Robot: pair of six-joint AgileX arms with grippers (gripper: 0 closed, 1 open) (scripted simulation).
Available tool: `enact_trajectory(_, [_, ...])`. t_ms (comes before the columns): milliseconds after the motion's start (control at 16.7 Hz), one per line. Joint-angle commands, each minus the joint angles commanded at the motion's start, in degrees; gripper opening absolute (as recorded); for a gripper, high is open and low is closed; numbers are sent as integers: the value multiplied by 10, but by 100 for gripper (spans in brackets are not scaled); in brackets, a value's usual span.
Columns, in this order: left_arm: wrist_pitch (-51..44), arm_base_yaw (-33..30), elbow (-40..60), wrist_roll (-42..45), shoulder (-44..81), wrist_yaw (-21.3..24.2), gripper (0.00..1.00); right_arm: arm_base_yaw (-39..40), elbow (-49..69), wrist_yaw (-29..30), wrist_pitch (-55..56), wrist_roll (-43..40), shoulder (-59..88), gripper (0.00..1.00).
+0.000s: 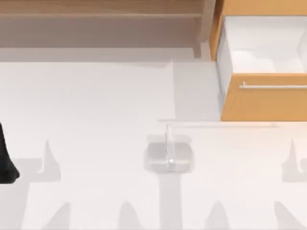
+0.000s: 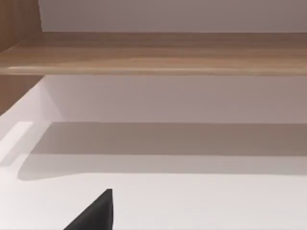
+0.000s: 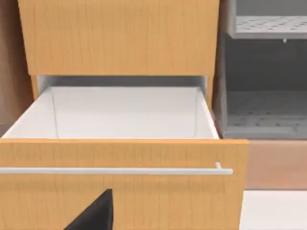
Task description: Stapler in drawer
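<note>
Drawer (image 1: 261,103): front panel of orange-tan wood with fine grain, matt; inner walls smooth, white, matt. Handle (image 1: 273,86): slim bar, silver, metallic sheen. Shelf (image 1: 100,14): brown wood, faint grain, matt. Table (image 1: 96,105): smooth, white, matt. Stapler (image 1: 169,148): pale grey, smooth, plastic-like.

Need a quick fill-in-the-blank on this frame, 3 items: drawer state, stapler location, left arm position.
1. The drawer with the orange-tan front is pulled ____.
2. The stapler lies on the ____, not in the drawer.
3. In the top view, the left gripper sits at the table's ____ edge, away from the stapler.

Missing words: open; table; left
</note>
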State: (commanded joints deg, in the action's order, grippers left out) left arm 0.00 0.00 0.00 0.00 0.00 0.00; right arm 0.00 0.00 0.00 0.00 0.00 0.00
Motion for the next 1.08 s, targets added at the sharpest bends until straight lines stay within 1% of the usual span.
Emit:
enact_trajectory(240, [0, 0, 0, 0, 0, 0, 100, 5, 13, 0, -8, 5, 16, 100])
enact_trajectory(480, [0, 0, 0, 0, 0, 0, 100, 36, 95, 0, -60, 34, 112, 100])
enact_trajectory(720, [0, 0, 0, 0, 0, 0, 100, 88, 234, 0, -147, 84, 279, 100])
enact_trajectory(1080, [0, 0, 0, 0, 0, 0, 100, 186, 495, 0, -310, 178, 590, 100])
